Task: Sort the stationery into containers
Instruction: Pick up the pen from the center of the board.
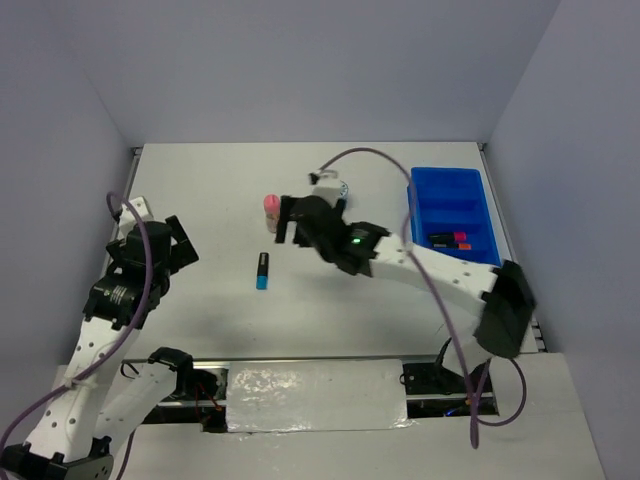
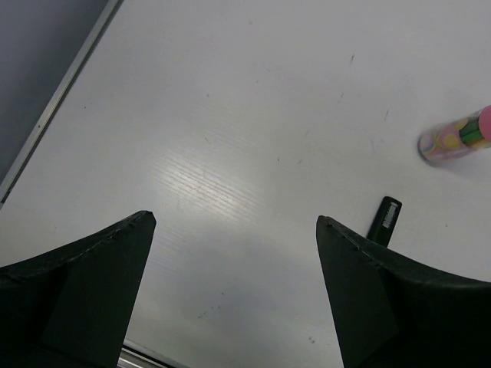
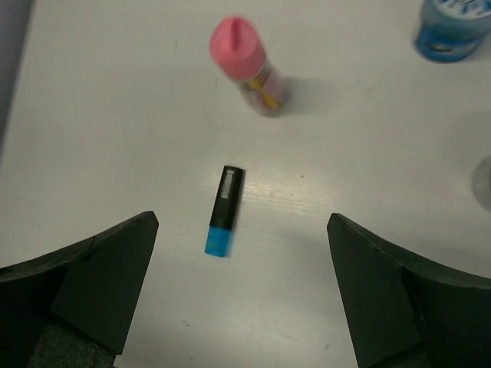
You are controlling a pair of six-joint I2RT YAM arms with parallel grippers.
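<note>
A black highlighter with a blue cap (image 1: 262, 270) lies on the white table, mid-left. A pink-topped tube (image 1: 270, 209) lies just beyond it. My right gripper (image 1: 287, 226) is open and empty, hovering beside the tube and above the highlighter. In the right wrist view the highlighter (image 3: 225, 209) lies between my open fingers (image 3: 242, 221), with the tube (image 3: 249, 65) beyond and a blue-white roll (image 3: 453, 27) at top right. The blue tray (image 1: 445, 195) at the right holds orange- and pink-capped highlighters (image 1: 450, 240). My left gripper (image 1: 178, 243) is open and empty at the left.
The left wrist view shows bare table between my open fingers (image 2: 234, 220), the highlighter's black end (image 2: 385, 218) and the tube (image 2: 454, 139) at the right. A roll (image 1: 338, 188) sits behind the right arm. Walls close the table's back and sides.
</note>
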